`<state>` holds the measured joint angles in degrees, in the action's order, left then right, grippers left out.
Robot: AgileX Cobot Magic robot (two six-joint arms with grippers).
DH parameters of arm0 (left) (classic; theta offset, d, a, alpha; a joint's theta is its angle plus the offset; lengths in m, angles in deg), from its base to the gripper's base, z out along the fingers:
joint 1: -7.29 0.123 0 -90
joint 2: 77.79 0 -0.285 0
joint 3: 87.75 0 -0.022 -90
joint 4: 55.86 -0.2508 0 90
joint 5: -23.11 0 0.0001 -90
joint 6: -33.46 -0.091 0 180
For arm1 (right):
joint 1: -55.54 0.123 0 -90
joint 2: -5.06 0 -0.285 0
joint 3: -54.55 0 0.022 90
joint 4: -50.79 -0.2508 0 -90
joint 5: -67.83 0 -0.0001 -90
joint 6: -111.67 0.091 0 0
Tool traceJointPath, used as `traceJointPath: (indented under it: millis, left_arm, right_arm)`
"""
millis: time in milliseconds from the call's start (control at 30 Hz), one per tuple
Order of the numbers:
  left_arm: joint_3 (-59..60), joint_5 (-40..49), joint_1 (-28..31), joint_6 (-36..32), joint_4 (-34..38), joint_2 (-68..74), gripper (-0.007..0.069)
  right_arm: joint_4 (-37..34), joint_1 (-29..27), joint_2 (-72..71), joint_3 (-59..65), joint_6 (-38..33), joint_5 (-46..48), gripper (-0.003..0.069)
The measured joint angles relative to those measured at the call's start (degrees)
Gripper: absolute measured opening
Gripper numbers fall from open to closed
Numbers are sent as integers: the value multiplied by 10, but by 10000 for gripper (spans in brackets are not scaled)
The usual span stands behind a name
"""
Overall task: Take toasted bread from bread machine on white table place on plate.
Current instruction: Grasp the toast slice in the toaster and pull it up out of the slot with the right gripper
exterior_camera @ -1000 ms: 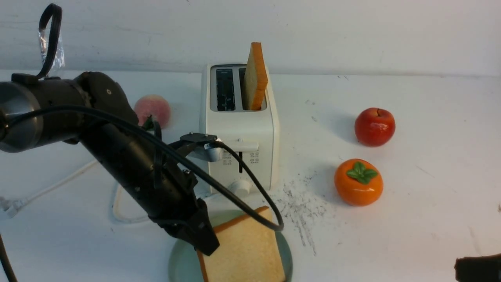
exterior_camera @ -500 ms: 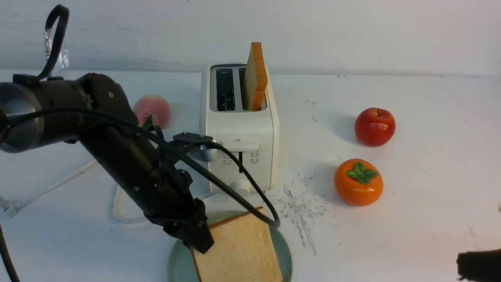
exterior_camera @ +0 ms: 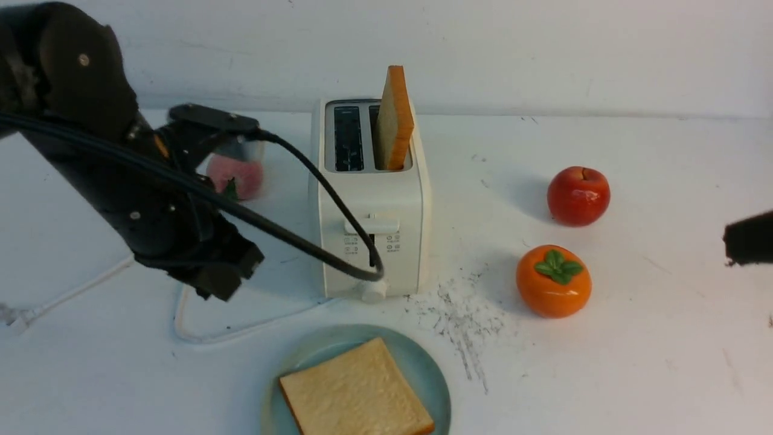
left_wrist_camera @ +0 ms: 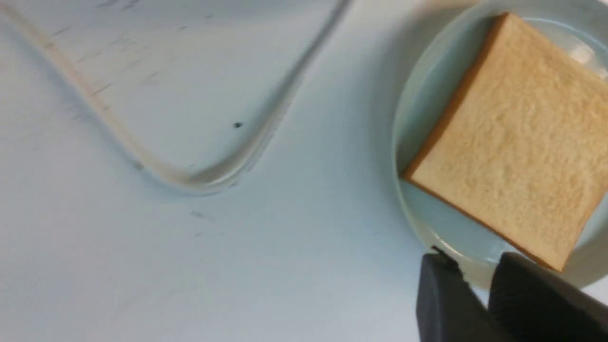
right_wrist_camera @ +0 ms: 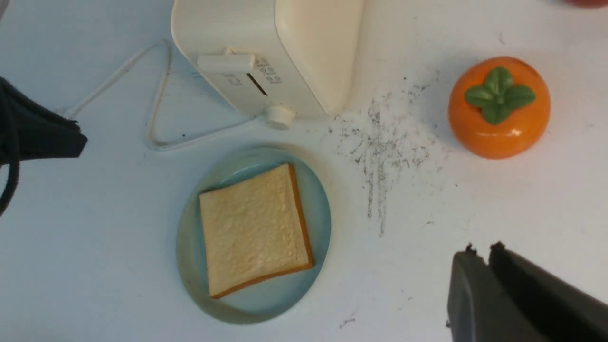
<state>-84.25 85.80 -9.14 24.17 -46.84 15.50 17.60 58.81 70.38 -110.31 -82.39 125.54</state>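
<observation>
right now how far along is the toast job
Done: one slice lies flat on the plate. In hand: nothing; the left gripper and right gripper both hang empty above the table. Left: the second slice stands in the toaster, not yet taken.

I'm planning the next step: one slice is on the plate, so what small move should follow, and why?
Probably swing the right gripper toward the upright toast slice in the right slot of the toaster; the plate holds just one flat slice.
</observation>
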Motion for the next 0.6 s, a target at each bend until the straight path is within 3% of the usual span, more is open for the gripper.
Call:
traceJointPath:
  millis: [67,333,467,600]
  left_arm:
    - [0,3,0,48,-14,-38,-8]
    - [48,-23,0,89,-15,-203,-14]
    - [137,-81,0,127,-14,-340,-14]
    - [227,-110,0,163,-14,-448,-14]
  right_arm:
    - [6,37,44,-36,1,-7,49]
    - [123,192,189,-137,99,-92,113]
    - [229,252,282,-212,168,-166,265]
    - [267,267,360,-273,191,-235,417]
